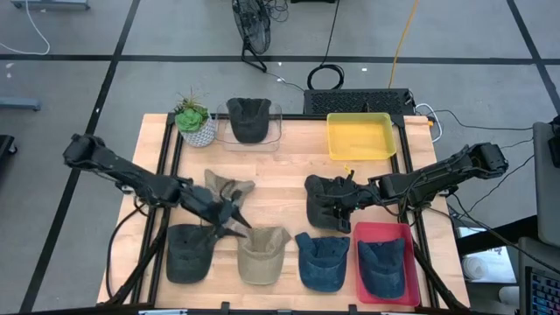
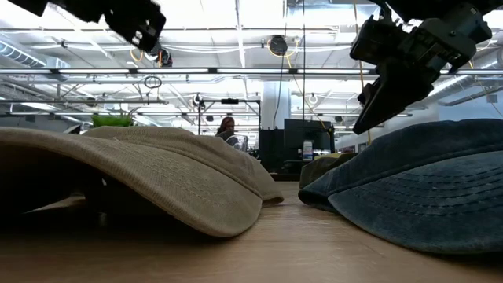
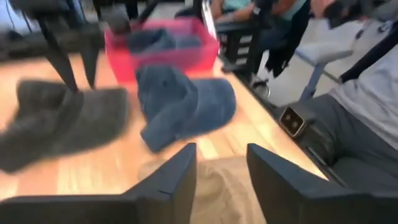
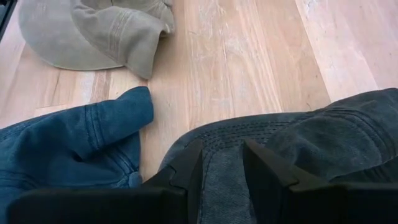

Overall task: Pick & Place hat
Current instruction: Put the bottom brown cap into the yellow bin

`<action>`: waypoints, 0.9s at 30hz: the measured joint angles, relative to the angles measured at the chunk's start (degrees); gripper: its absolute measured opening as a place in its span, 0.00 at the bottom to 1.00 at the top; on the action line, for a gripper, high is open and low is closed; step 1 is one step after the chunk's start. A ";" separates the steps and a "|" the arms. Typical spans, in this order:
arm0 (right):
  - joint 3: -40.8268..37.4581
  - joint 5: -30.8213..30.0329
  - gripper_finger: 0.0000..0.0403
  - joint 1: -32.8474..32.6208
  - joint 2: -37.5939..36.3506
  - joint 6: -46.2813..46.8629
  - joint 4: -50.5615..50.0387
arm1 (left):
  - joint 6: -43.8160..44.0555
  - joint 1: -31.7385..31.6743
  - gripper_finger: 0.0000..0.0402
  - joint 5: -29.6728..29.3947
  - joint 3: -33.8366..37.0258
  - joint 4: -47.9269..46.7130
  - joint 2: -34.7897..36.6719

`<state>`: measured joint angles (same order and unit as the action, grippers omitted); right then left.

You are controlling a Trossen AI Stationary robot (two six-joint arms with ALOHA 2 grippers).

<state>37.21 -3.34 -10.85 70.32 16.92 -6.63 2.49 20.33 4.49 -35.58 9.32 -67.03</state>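
Khaki cloth cap point(image 1: 262, 254) lower centre under left gripper point(image 1: 234, 221), fingers parted, empty; right gripper point(image 1: 325, 199) hovers over dark grey cap point(image 1: 325, 206).

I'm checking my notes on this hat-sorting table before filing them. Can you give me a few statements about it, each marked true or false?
1. The red tray holds a blue hat. True.
2. The yellow tray holds a hat. False: it is empty.
3. The left gripper is above the tan cap, open. True.
4. The right gripper is above the potted plant. False: it is at the dark grey hat.
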 joint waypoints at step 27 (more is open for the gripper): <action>0.00 0.09 0.23 0.00 0.00 -10.16 0.00 | 20.48 10.83 0.36 -10.00 -1.76 5.42 -20.24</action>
<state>37.21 -3.25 -10.85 70.32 6.76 -6.63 22.97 31.16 -5.50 -37.34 14.74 -87.27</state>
